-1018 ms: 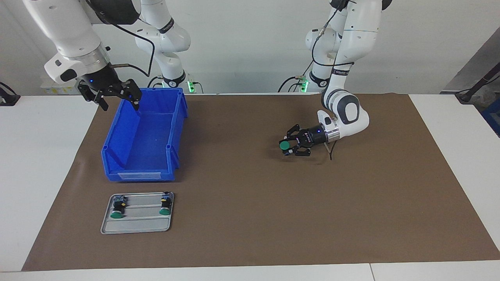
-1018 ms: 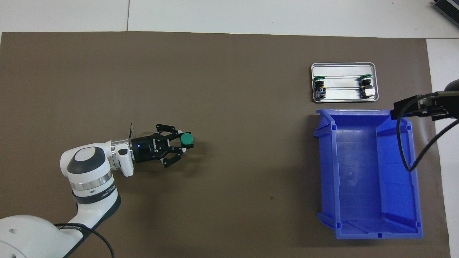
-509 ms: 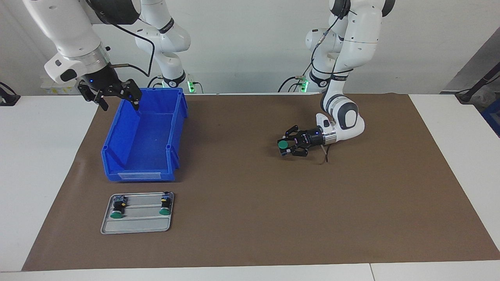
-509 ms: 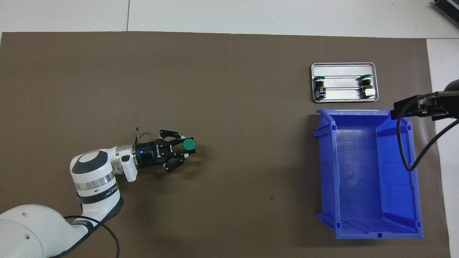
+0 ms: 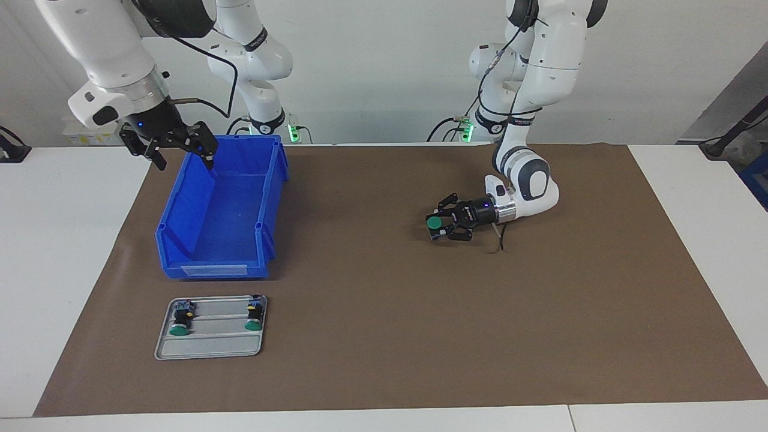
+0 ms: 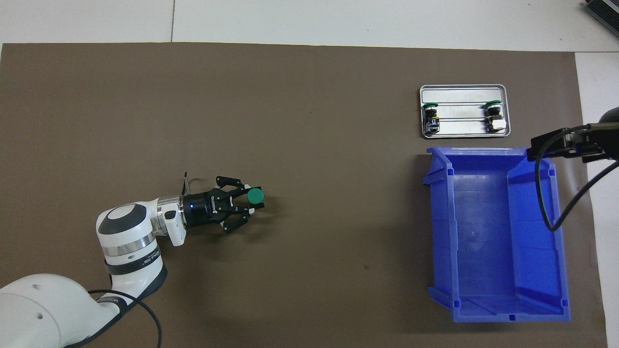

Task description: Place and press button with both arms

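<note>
A button (image 5: 434, 223) (image 6: 255, 195) with a round green cap and a black body stands upright, cap up, between the fingers of my left gripper (image 5: 438, 228) (image 6: 252, 199). That gripper is shut on it and reaches in level, low over the middle of the brown mat (image 5: 384, 336). I cannot tell whether the button's lower end touches the mat. My right gripper (image 5: 180, 151) hangs open and holds nothing, over the rim of the blue bin (image 5: 217, 271) at the end farther from the robots.
A silver tray (image 5: 210, 348) (image 6: 462, 91) lies beside the blue bin (image 6: 512, 316), farther from the robots, with two more green-capped buttons (image 5: 179, 322) (image 5: 252, 317) lying in it. The bin holds nothing. White table (image 5: 60, 252) borders the mat.
My left gripper has sunk a little with the button and drawn slightly toward the robots, and it has hardly moved in the last half second. The right gripper has barely moved.
</note>
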Robot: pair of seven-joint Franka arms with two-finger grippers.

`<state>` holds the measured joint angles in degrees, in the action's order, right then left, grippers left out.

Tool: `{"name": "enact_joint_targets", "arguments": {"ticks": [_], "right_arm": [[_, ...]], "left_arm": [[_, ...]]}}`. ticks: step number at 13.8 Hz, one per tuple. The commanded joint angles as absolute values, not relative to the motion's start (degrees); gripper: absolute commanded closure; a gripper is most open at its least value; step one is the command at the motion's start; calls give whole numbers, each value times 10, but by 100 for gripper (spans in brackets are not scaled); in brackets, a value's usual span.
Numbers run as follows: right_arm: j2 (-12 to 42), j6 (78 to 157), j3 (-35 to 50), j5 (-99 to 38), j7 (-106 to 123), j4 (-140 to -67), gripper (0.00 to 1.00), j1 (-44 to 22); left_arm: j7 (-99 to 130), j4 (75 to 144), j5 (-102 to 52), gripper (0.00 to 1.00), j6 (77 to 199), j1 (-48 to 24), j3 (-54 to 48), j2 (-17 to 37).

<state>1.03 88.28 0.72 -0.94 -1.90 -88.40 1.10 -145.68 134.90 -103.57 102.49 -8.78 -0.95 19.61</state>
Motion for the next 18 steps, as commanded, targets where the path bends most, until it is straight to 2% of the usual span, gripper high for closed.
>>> {"name": "enact_joint_targets", "arguments": {"ticks": [1, 4, 6, 8, 12, 13, 15, 18], "right_arm": [[-4, 887, 11, -18, -5, -900, 0, 17], [-4, 887, 11, -18, -5, -900, 0, 17], [-4, 887, 11, -18, -5, -900, 0, 17], [-4, 887, 11, -18, -5, -900, 0, 17], [-4, 887, 11, -18, -5, -900, 0, 17], [-4, 888, 11, -18, -5, -900, 0, 17], [-4, 887, 11, -18, -5, -900, 0, 17], [-4, 887, 11, -18, -5, -900, 0, 17]], "left_arm": [[-1484, 1356, -1049, 61, 1005, -82, -11, 208], [-1496, 1359, -1049, 61, 1001, -82, -11, 214], [-1497, 1360, -1049, 57, 998, -81, -11, 214], [-1497, 1361, -1048, 38, 995, -78, -11, 213], [-1497, 1362, -1048, 23, 996, -73, -10, 213], [-1497, 1362, -1048, 14, 997, -73, -10, 214], [-1497, 1363, -1048, 5, 1000, -73, -10, 213], [-1496, 1368, -1047, 1, 1004, -74, -10, 214]]}}
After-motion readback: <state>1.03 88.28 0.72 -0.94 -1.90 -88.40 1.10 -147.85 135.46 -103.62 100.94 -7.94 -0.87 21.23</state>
